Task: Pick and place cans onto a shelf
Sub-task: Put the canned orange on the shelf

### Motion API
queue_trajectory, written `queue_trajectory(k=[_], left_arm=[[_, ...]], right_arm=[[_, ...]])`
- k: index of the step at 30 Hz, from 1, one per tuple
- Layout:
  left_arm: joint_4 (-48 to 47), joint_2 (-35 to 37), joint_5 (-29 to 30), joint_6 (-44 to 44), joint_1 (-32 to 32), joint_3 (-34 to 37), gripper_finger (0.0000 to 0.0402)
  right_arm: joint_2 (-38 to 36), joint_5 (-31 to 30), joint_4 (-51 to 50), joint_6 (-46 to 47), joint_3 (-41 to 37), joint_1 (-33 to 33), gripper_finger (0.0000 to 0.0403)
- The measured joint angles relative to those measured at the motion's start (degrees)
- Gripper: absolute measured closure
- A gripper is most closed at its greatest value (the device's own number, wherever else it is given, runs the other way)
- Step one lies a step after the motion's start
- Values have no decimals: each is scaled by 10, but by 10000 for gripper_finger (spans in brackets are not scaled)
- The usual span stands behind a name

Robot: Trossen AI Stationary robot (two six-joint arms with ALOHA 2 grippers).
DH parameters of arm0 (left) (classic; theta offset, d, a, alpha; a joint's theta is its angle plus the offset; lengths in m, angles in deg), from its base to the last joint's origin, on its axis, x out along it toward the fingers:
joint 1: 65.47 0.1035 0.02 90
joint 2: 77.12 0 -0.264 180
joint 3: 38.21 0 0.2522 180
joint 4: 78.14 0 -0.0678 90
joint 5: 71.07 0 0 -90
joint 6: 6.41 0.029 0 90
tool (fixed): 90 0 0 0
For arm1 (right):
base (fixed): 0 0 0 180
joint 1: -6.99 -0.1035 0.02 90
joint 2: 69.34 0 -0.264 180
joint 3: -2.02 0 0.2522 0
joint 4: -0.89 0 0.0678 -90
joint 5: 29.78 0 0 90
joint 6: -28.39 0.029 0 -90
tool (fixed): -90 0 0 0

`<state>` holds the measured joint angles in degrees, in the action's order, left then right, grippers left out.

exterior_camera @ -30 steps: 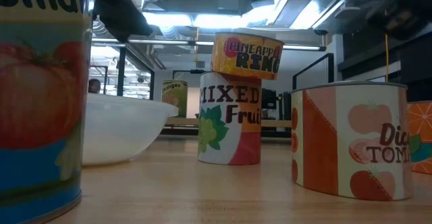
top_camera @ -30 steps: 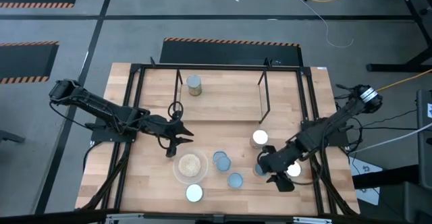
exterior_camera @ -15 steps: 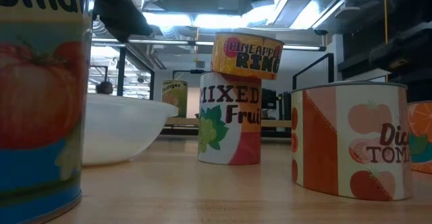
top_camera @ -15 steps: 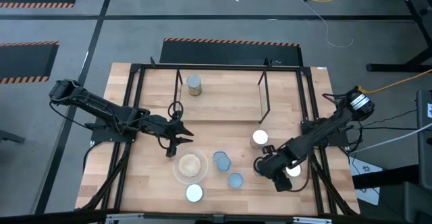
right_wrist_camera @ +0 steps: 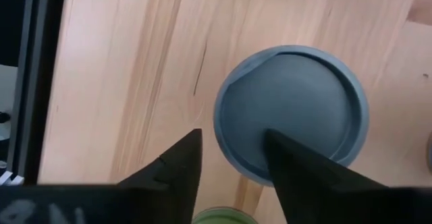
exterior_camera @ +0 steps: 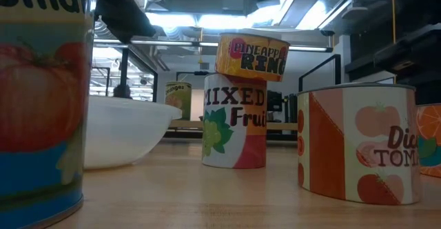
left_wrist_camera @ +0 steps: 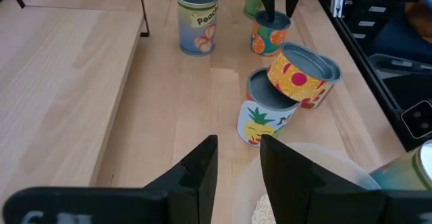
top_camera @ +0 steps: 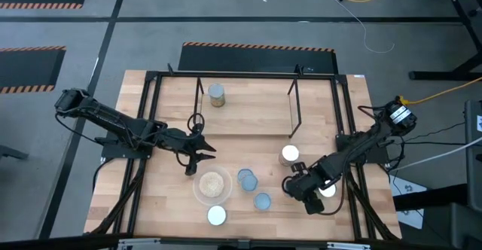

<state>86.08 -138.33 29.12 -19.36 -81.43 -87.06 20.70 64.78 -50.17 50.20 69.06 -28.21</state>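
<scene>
One right tool part-open over can

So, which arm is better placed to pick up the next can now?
Probably the right. The right gripper hangs open directly above a can. The left gripper waits open beside the bowl, over no can.

Bright ceiling lights are glaring in the low view while the nearest tomato can is blurring, and soft even light is leaving faint shadows on the tabletop.
</scene>
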Motion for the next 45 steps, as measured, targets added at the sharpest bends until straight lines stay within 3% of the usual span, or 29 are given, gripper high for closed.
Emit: queue_trajectory(k=[18, 31, 45], left_arm=[[0, 0, 0, 0, 0, 0, 296], [0, 0, 0, 0, 0, 0, 296], [0, 0, 0, 0, 0, 0, 296]], right_arm=[[1, 2, 6, -15, -1, 0, 390], [5, 13, 2, -19, 20, 0, 392], [3, 15, -126, -64, 182, 2, 392]])
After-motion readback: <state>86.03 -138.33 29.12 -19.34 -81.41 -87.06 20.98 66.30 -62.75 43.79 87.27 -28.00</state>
